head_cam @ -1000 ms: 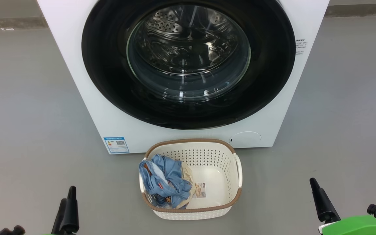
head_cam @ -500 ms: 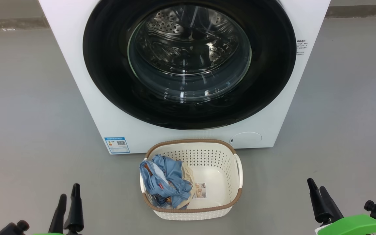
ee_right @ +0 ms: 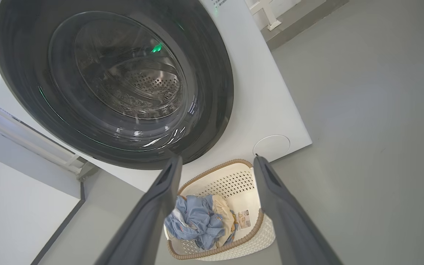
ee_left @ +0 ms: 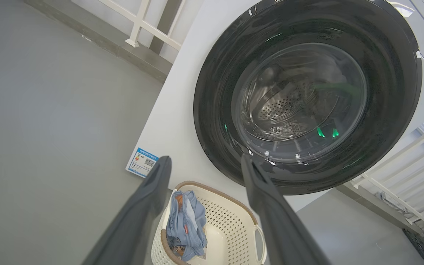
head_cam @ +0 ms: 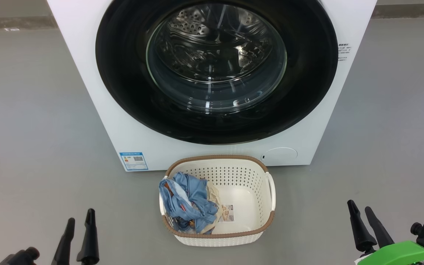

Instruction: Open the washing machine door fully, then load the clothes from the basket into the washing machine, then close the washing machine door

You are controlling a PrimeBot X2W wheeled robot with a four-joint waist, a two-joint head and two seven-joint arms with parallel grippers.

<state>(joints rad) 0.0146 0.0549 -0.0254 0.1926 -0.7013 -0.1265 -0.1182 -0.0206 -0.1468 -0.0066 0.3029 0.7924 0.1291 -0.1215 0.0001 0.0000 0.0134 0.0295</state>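
I am looking down at the washing machine [head_cam: 98,121]. It is big and white and stands on the grey floor [head_cam: 31,129]. The washing machine door [head_cam: 123,92] is shut flat against the front. It has a wide shiny black ring and a clear glass bowl [head_cam: 215,84] in the middle. Through the glass I can see the steel drum [head_cam: 212,40] with its little holes. A blue sticker [head_cam: 134,161] sits low on the front on my left side. A round cap [head_cam: 279,155] sits low on my right side.

The basket [head_cam: 219,235] stands on the floor just in front of the machine, under the door. It is cream with a brown rim, holes in its sides and white handles. The clothes [head_cam: 188,202] lie bunched up in the left part of the basket. They are mostly light blue, with a cream piece beside them. A paper label [head_cam: 227,213] lies on the bare basket bottom, just to the right of the clothes.

My left gripper [head_cam: 81,215] hangs low on my left, well apart from the basket. Its two dark fingers are spread and hold nothing. My right gripper [head_cam: 359,205] hangs low on my right, also well apart from the basket. Its fingers are spread too, and nothing is between them. Both grippers point toward the machine, and neither one touches the door, the basket or the clothes.
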